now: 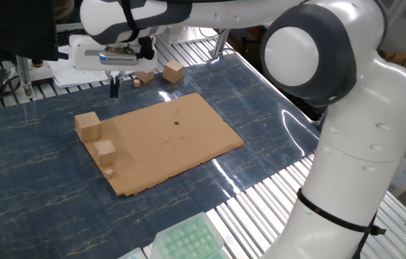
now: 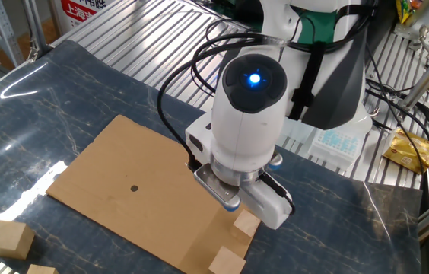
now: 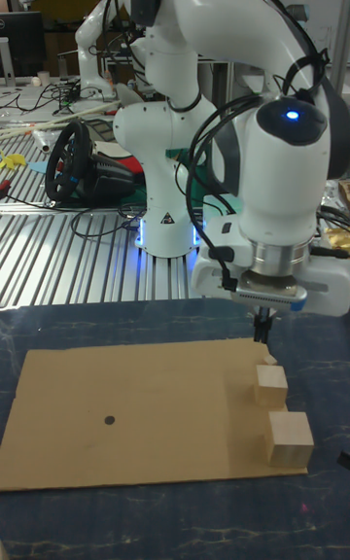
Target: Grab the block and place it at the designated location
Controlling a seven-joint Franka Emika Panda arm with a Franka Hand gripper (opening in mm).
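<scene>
The block (image 1: 88, 126) is the biggest of three tan cubes in a row along the left edge of the brown cardboard sheet (image 1: 188, 147). It also shows at the sheet's near right corner in the tall view (image 3: 290, 440), and cut by the bottom edge in the other fixed view (image 2: 226, 261). The designated location is a black dot (image 1: 176, 121) near mid-sheet (image 3: 108, 419) (image 2: 134, 189). My gripper (image 1: 114, 86) hangs in the air with thin dark fingers together, holding nothing. In the tall view the gripper (image 3: 261, 330) is just above the tiny cube (image 3: 267, 359), two cubes away from the block.
The mid-sized cube (image 1: 104, 150) sits between the block and the tiny cube (image 1: 109, 173). Off the sheet lie two more tan cubes (image 1: 173, 71) and a small piece (image 1: 137, 81). A green rack (image 1: 188, 241) stands at the front edge. The arm's white body (image 1: 361, 144) fills the right.
</scene>
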